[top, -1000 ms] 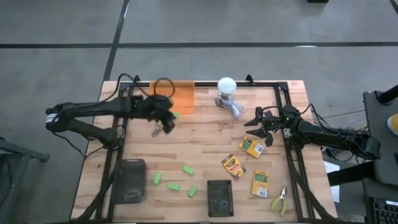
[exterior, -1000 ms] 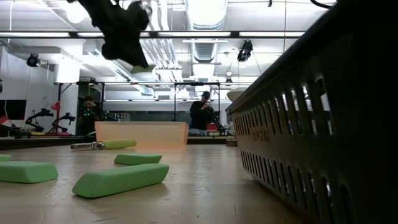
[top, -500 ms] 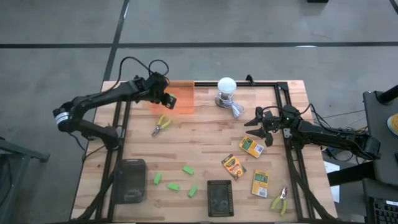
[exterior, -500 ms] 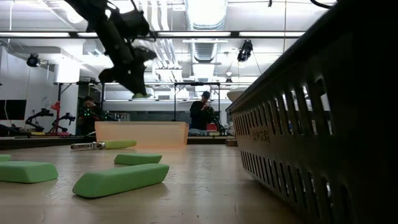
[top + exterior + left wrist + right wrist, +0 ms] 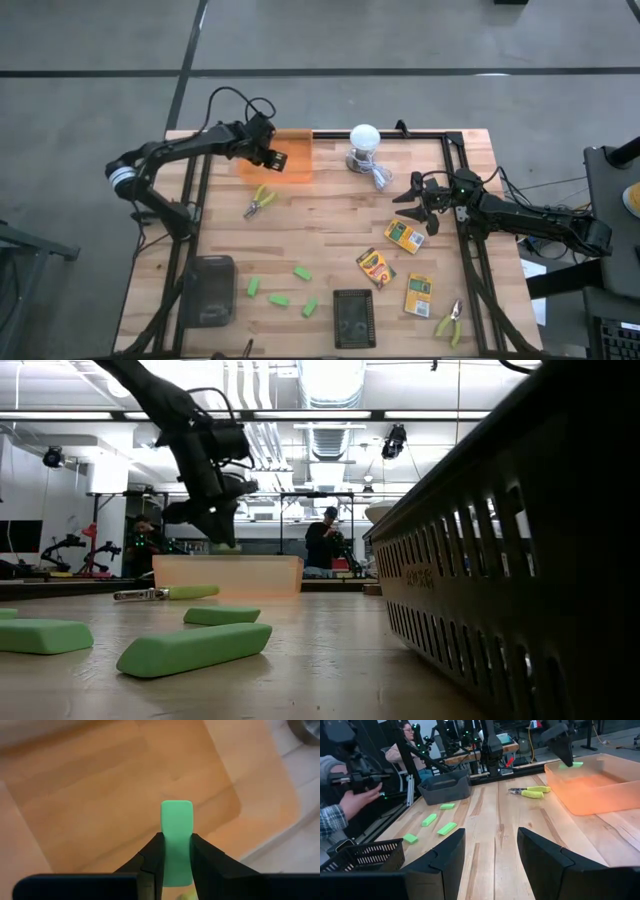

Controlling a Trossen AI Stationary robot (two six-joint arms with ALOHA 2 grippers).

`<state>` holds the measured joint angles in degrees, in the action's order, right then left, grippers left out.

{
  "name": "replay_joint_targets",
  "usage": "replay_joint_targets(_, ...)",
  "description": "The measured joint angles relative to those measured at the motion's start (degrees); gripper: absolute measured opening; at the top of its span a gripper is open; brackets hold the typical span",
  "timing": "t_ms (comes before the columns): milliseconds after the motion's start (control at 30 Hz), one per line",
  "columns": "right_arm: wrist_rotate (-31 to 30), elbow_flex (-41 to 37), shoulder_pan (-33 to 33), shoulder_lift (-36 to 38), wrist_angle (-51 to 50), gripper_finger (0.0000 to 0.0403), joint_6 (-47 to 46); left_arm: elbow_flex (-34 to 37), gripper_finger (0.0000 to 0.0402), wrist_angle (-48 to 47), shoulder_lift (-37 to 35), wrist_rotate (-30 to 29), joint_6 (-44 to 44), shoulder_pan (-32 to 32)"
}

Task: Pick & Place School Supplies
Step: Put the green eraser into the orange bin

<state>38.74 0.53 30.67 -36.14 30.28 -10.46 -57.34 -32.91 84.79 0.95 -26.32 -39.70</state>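
My left gripper (image 5: 274, 158) hangs over the orange bin (image 5: 292, 168) at the table's far left, shut on a bright-green block (image 5: 176, 817). The low view shows the block (image 5: 225, 546) just above the bin's rim (image 5: 228, 561). My right gripper (image 5: 412, 197) waits open at the table's right side, with nothing between its fingers (image 5: 487, 855). Several green blocks (image 5: 279, 298) lie flat near the front edge. One pair of yellow-green-handled pliers (image 5: 260, 200) lies near the bin, another (image 5: 450, 322) at the front right. Three crayon boxes (image 5: 376, 267) lie flat right of centre. My left gripper pinches the green block by its two long sides (image 5: 176, 855) between its two fingers. The fingers slant down from the table's left and lie along the block, whose far end (image 5: 176, 809) sticks out past the fingertips. The block is lifted clear above the bin's floor.
A white bulb-like object with a cable (image 5: 364, 142) stands right of the bin at the far edge. A dark basket (image 5: 212, 290) sits at the front left and another (image 5: 352, 318) at the front middle. People show in the room beyond the table (image 5: 350, 785).
My left gripper has carried the green block from above the pliers toward the table's far edge, over the orange bin. It has sunk toward the bin's rim and rolled about its own axis on the way. It has stayed shut on the block.
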Motion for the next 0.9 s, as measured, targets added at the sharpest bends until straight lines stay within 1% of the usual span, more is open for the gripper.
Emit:
replay_joint_targets(100,0.0,0.0,0.0,0.0,0.0,0.0178,0.0,0.0,0.0076,0.1,0.8,0.0,2.3,-0.1)
replay_joint_targets(267,0.0,0.0,0.0,0.0,0.0,0.0178,0.0,0.0,0.0077,1.1,0.9,-1.6,2.4,-0.3)
replay_joint_targets(600,0.0,0.0,0.0,0.0,0.0,0.0178,0.0,0.0,0.0119,1.7,0.9,-2.3,2.3,-0.9)
replay_joint_targets(900,0.0,0.0,0.0,0.0,0.0,0.0178,0.0,0.4,0.0123,1.6,0.9,-2.3,2.3,-1.1)
